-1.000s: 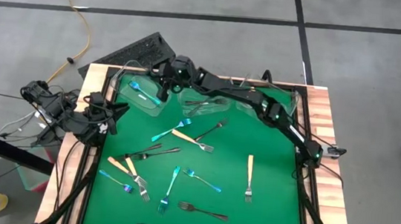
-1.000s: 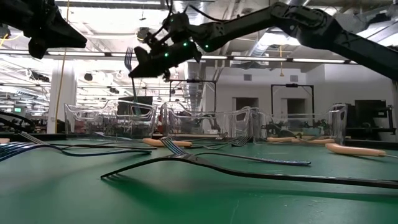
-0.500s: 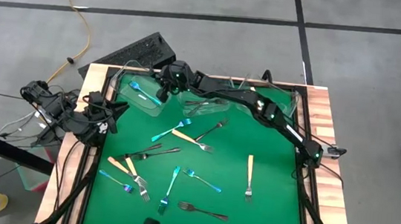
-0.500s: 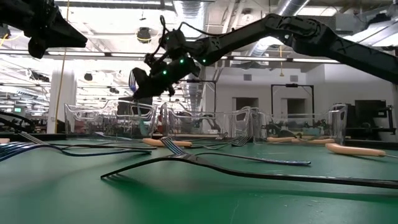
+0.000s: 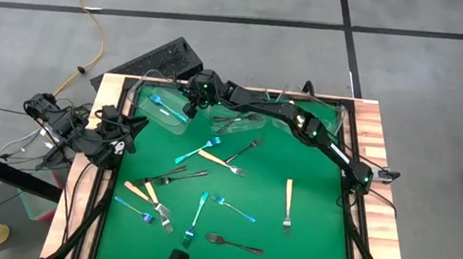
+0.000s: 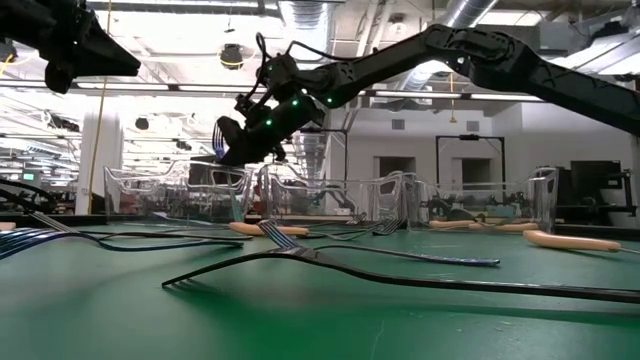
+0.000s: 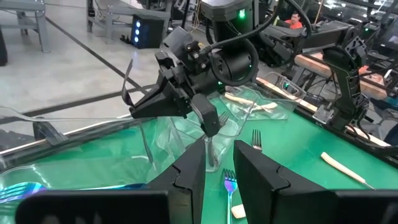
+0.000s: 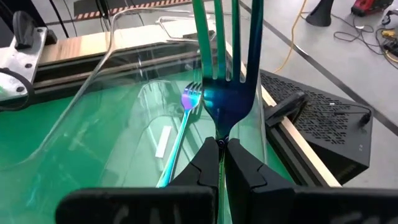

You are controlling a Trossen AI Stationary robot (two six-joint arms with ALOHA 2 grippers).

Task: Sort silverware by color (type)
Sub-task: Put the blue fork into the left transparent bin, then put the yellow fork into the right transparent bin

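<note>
My right gripper [image 5: 190, 99] reaches over the far-left clear tub [image 5: 145, 94] and is shut on a blue-teal fork [image 8: 227, 74]. The low view shows it [image 6: 240, 140] in the air above the tubs. One blue-teal fork [image 5: 165, 108] lies flat in that tub, directly below the held one [image 8: 180, 134]. Several forks lie flat on the green mat: a teal one [image 5: 196, 150], a cream-handled one [image 5: 288, 200], a dark one [image 5: 232, 243]. My left gripper [image 7: 219, 171] waits open at the table's left edge [image 5: 119, 135]. My right gripper pinches the blue-teal fork by its neck [image 8: 222, 127], just below the tines, between its two fingers. The tines stick out past the fingertips; the handle is hidden behind the fingers. The fork is lifted clear over the far-left tub.
Two more clear tubs stand along the far edge, one in the middle [image 5: 232, 123] and one at the right [image 5: 324, 113]. The wooden table frame [image 5: 375, 153] borders the mat. A black box-like case stands on the floor beyond the table. Bare mat shows at the right [image 5: 322, 173].
My right gripper has moved down toward the far-left tub with the blue-teal fork still in its hold, and the fork has tipped from nearly upright to slanting. Most of the drop came early; it has hardly moved in the last half second.
</note>
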